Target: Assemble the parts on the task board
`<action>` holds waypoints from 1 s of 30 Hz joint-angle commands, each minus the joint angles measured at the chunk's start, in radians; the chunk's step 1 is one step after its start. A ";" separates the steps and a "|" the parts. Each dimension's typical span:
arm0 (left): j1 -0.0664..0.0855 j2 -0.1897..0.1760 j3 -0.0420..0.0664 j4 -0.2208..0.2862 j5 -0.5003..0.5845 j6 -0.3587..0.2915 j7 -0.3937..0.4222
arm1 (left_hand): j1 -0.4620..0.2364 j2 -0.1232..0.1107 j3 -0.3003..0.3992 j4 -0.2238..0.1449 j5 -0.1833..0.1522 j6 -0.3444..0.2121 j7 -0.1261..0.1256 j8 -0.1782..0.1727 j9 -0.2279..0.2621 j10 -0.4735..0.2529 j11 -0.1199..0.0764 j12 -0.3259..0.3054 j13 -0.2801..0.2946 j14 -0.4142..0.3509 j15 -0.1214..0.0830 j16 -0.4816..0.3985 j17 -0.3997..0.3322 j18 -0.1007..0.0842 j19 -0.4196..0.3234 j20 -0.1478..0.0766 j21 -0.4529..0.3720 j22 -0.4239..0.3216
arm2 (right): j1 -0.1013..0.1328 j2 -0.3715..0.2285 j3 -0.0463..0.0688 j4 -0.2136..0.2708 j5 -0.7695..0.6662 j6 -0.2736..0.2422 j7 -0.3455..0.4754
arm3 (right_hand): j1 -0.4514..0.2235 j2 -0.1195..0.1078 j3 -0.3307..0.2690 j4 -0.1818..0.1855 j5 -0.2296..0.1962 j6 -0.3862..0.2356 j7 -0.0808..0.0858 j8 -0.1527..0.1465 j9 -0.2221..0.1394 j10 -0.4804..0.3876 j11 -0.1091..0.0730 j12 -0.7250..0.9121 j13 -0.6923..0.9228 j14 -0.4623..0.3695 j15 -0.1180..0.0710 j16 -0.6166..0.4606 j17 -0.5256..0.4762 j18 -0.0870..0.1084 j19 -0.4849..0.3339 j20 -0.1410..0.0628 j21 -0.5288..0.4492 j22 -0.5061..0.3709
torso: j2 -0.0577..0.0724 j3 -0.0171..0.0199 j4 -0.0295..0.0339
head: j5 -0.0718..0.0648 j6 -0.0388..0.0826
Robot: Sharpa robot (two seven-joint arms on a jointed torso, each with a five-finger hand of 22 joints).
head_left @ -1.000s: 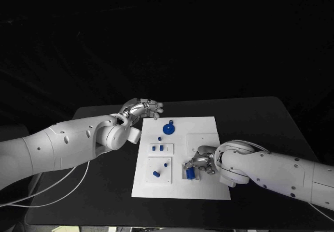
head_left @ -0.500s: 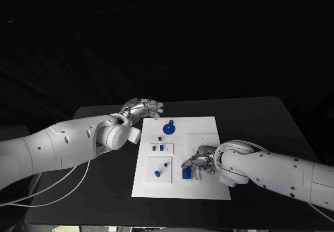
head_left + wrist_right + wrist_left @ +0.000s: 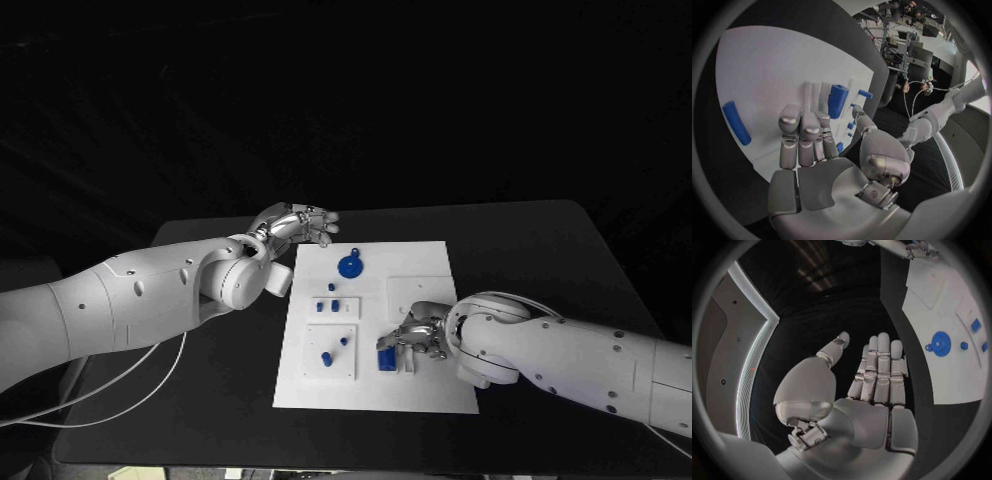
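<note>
The white task board [image 3: 421, 268] lies in the middle of the black table. On it stands a blue block [image 3: 388, 358], also seen as a blue cylinder-like piece [image 3: 837, 100] beside white rails. My right hand [image 3: 417, 338] hovers just right of it, fingers stretched out, thumb apart; its fingertips [image 3: 802, 121] end close to the piece and no grip shows. A round blue disc [image 3: 349, 266] lies near the board's far end, with small blue parts [image 3: 333, 305] between. My left hand [image 3: 297, 224] is off the board's far left corner, flat and empty, fingers [image 3: 879, 365] straight.
More small blue parts [image 3: 327, 357] lie on the board's left panel. A blue bar [image 3: 737, 122] lies on the board [image 3: 767, 65] beside my right hand. The disc [image 3: 941, 343] sits on the board [image 3: 942, 290] seen past my left hand. Black table surrounds the board.
My right hand has barely moved near the blue block, which went from tilted under the fingers to standing upright beside them. The left arm has stayed still.
</note>
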 commanded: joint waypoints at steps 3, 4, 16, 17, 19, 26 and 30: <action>0.001 -0.001 0.001 0.002 0.005 0.014 0.004 | -0.010 -0.003 0.001 0.007 0.001 -0.007 0.000 0.006 -0.001 -0.006 -0.001 -0.006 0.001 0.002 0.007 -0.005 0.002 0.016 0.003 0.002 -0.005 0.002 | -0.001 -0.020 0.000 0.028 -0.022 0.004 0.041 | 0.006 0.001 -0.006 0.000 0.000 -0.002 0.001 0.006 0.005 -0.006 0.000 -0.004 0.001 -0.004 -0.003 -0.003 0.002 0.093 0.000 -0.005 -0.003 0.012 | 0.000 0.0007 0.0001 | 0.001 0.002; 0.001 -0.001 0.001 0.003 0.005 0.014 0.005 | -0.010 -0.003 0.001 0.007 0.001 -0.007 0.000 0.006 -0.001 -0.006 -0.001 -0.006 0.001 0.002 0.007 -0.005 0.002 0.016 0.003 0.002 -0.005 0.002 | -0.001 -0.024 0.000 0.035 -0.022 0.008 0.041 | 0.013 -0.001 -0.005 0.000 0.000 -0.001 0.001 0.006 0.006 -0.006 0.000 -0.004 0.001 -0.004 -0.004 -0.003 0.002 0.093 0.000 -0.005 -0.003 0.012 | 0.000 0.0007 -0.0006 | 0.001 0.002; 0.001 0.000 0.001 0.003 0.005 0.016 0.005 | -0.010 -0.002 0.002 0.007 0.001 -0.006 0.000 0.006 -0.001 -0.006 -0.001 -0.006 0.002 0.002 0.007 -0.006 0.003 0.017 0.003 0.002 -0.005 0.002 | -0.001 -0.031 -0.001 0.042 -0.057 0.106 0.017 | 0.221 -0.080 0.092 0.007 0.000 0.017 0.000 0.009 0.009 0.009 0.000 -0.006 0.005 0.005 -0.003 -0.007 0.003 0.093 0.015 0.007 -0.001 0.007 | 0.000 0.0004 -0.0009 | 0.002 0.002; 0.001 0.000 0.001 0.003 0.005 0.016 0.005 | -0.010 -0.002 0.002 0.007 0.001 -0.006 0.000 0.006 -0.001 -0.006 -0.001 -0.006 0.002 0.002 0.007 -0.006 0.003 0.017 0.003 0.002 -0.005 0.002 | -0.001 -0.031 -0.001 0.042 -0.060 0.104 0.016 | 0.223 -0.079 0.095 0.007 0.000 0.018 0.000 0.009 0.009 0.010 0.000 -0.006 0.005 0.006 -0.003 -0.007 0.004 0.093 0.016 0.008 -0.001 0.007 | 0.000 0.0006 -0.0006 | 0.001 0.002; 0.001 0.000 0.001 0.002 0.005 0.016 0.005 | -0.010 -0.002 0.002 0.008 0.001 -0.006 0.000 0.006 -0.001 -0.006 -0.001 -0.006 0.002 0.002 0.007 -0.006 0.003 0.016 0.003 0.002 -0.005 0.003 | -0.001 -0.030 -0.001 0.041 -0.064 0.102 0.014 | 0.223 -0.078 0.097 0.008 -0.001 0.019 0.000 0.009 0.009 0.010 0.000 -0.006 0.005 0.006 -0.002 -0.007 0.004 0.093 0.016 0.009 -0.001 0.007 | 0.000 0.0005 0.0001 | 0.001 0.002; 0.001 0.000 0.001 0.002 0.005 0.015 0.005 | -0.011 -0.001 0.002 0.009 0.001 -0.006 0.000 0.007 -0.001 -0.006 -0.001 -0.006 0.002 0.002 0.007 -0.007 0.004 0.016 0.003 0.002 -0.006 0.003 | -0.006 -0.019 -0.001 0.036 -0.066 0.097 0.008 | 0.217 -0.071 0.105 0.012 0.000 0.024 -0.001 0.010 0.010 0.014 -0.001 -0.007 0.005 0.007 -0.003 -0.008 0.004 0.093 0.018 0.014 -0.001 0.007 | 0.000 0.0001 0.0000 | 0.000 0.001; 0.001 0.000 0.001 0.002 0.005 0.015 0.005 | -0.012 -0.001 0.002 0.010 0.001 -0.006 0.000 0.007 -0.001 -0.006 -0.001 -0.006 0.002 0.002 0.007 -0.007 0.005 0.016 0.003 0.002 -0.006 0.003 | -0.011 -0.013 -0.001 0.033 -0.069 0.092 0.005 | 0.217 -0.067 0.109 0.013 0.000 0.026 -0.001 0.010 0.010 0.015 -0.001 -0.008 0.005 0.008 -0.003 -0.008 0.004 0.093 0.019 0.015 -0.001 0.006 | 0.000 0.0000 0.0002 | -0.001 0.000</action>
